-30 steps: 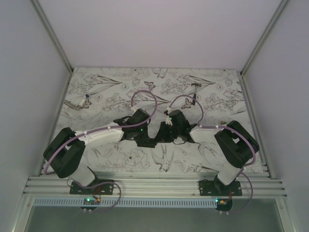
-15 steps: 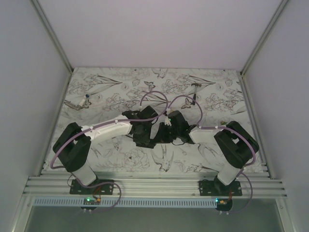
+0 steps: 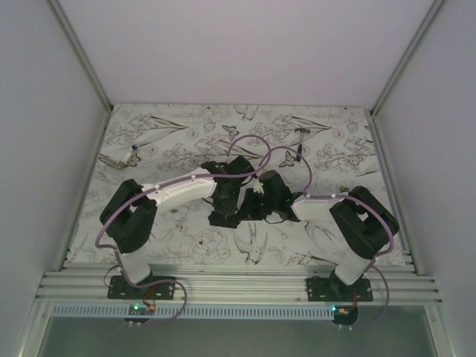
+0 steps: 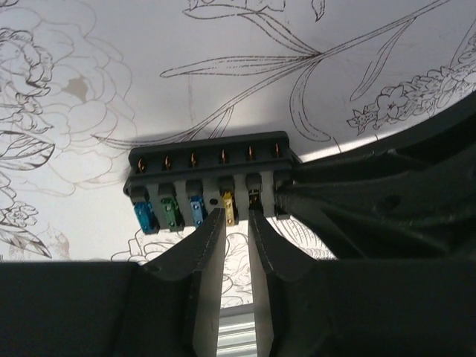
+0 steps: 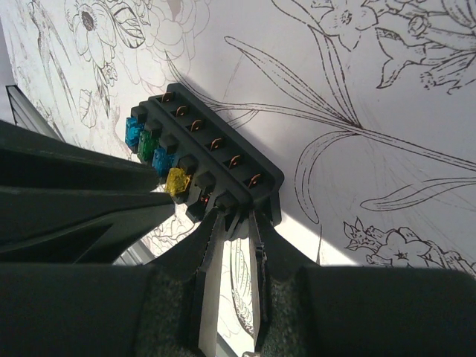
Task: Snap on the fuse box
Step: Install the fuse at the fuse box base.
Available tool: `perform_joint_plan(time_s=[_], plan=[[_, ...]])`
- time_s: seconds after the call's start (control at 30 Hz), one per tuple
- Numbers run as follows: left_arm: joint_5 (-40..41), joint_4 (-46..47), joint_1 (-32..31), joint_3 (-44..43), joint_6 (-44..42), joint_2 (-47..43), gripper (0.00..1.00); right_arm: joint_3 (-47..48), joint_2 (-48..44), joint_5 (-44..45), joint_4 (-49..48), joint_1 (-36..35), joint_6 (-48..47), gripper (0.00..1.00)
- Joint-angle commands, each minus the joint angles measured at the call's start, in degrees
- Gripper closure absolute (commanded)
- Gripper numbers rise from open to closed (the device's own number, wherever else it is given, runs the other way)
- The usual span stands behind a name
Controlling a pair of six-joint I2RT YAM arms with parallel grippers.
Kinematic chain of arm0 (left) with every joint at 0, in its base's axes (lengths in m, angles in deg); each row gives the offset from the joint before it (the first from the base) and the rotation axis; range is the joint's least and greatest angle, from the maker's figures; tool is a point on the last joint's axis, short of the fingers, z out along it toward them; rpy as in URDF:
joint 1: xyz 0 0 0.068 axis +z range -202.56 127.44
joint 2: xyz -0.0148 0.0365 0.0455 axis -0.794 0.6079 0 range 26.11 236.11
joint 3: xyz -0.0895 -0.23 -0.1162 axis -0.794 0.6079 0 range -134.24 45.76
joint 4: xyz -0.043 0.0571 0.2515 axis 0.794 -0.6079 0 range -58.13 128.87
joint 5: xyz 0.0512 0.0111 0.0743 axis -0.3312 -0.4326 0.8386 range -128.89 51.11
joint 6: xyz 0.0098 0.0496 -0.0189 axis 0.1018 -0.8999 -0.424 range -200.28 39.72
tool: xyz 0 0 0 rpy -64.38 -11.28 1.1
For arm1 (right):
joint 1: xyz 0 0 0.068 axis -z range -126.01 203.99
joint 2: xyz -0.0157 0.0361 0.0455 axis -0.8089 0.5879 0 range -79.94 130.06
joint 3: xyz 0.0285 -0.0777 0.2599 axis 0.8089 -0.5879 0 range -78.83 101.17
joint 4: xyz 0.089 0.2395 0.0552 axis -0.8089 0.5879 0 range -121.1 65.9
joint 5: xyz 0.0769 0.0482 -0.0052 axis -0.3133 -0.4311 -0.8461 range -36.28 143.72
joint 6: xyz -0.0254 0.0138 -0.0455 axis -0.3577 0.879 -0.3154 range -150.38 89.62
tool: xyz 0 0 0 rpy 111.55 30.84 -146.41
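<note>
The fuse box [image 4: 208, 160] is held just off the worktop [image 4: 89, 44], one end clamped between the right arm's fingers [image 5: 277, 249]. Its long axis runs crosswise just ahead of the left arm's fingers [image 4: 195, 253], fuse face towards them. These are narrowly parted at the yellow fuse [image 4: 228, 210], and I cannot tell whether they pinch it.

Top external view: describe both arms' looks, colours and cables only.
Left arm and right arm match: white links, bulky black joint housings, black jaws. A purple cable runs along each, looping near the wrist. A small green-lit board sits by each base.
</note>
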Motion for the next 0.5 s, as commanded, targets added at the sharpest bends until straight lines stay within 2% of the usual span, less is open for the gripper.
perform_joint_plan(time_s=[0.0, 0.2, 0.47], plan=[[-0.91, -3.12, -0.06, -1.67, -0.88, 2.65, 0.78, -1.72, 2.48, 4.62, 4.22, -0.01, -2.56, 0.78], [-0.31, -4.77, 0.10, -1.31, -0.13, 2.70, 0.83, -1.81, 2.43, 4.41, 4.19, 0.06, -2.61, 0.78], [0.16, -7.42, 0.12, -1.50, 1.44, 1.71, 0.79, -2.07, 2.32, 4.18, 3.96, 0.06, -2.64, 0.78]])
